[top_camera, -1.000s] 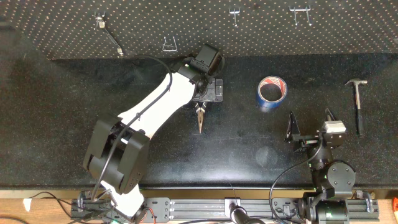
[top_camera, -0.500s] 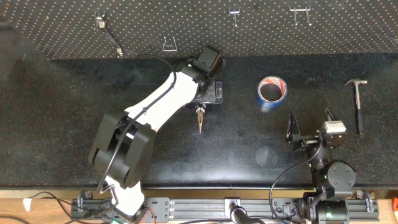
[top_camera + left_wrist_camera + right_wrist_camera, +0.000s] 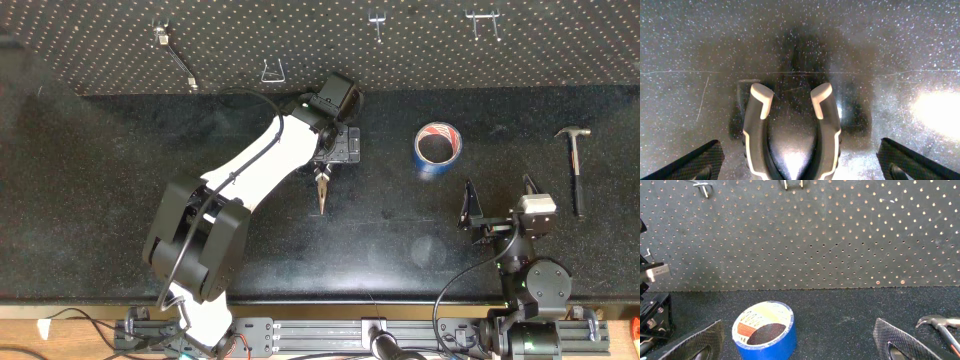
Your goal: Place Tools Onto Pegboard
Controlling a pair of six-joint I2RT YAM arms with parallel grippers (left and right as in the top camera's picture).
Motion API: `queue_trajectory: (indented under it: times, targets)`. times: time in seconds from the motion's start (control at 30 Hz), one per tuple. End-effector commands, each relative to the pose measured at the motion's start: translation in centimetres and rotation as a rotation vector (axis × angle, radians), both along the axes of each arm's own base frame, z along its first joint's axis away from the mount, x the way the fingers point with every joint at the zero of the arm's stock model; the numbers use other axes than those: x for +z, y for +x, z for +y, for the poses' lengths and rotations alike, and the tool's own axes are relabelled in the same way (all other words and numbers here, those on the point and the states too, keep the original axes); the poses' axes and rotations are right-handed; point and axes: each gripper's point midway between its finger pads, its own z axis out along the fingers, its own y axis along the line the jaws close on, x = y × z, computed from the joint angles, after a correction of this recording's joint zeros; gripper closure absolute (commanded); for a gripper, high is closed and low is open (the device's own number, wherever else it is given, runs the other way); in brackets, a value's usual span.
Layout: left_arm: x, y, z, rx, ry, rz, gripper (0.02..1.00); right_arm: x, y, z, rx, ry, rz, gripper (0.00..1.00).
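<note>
A pair of pliers (image 3: 322, 190) lies on the black table with its nose towards the front edge. My left gripper (image 3: 337, 148) hangs over the handle end, open. In the left wrist view the two black, pale-tipped handles of the pliers (image 3: 760, 125) lie between the spread fingers (image 3: 695, 162) of that gripper (image 3: 800, 145); nothing is clamped. The blue tape roll (image 3: 437, 148) (image 3: 764, 330) stands mid-right and a hammer (image 3: 576, 170) (image 3: 940, 324) lies at the far right. My right gripper (image 3: 498, 200) (image 3: 797, 326) is open and empty near its base, facing the pegboard (image 3: 300, 40) (image 3: 840, 240).
The pegboard carries bare hooks (image 3: 376, 22) (image 3: 483, 22), a wire loop hook (image 3: 271, 72) and a slim tool (image 3: 177, 55) hung at the left. Bare table lies left of the left arm and between the pliers and the tape.
The left arm's lower links have shifted slightly. Its gripper stays open over the pliers handles. The right arm has not moved.
</note>
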Motion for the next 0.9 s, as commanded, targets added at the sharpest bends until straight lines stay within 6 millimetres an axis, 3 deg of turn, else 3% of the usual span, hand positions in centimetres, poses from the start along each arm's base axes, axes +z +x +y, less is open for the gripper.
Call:
queue_trajectory:
  times: [0.03, 0.9]
  targets:
    - [-0.39, 0.46, -0.10, 0.021, -0.007, 0.006, 0.023, -0.11, -0.03, 0.14, 0.004, 0.011, 0.002, 0.025]
    - [-1.02, 0.38, 0.04, 0.055, -0.026, 0.032, 0.020, -0.11, -0.03, 0.14, 0.005, 0.011, 0.002, 0.025]
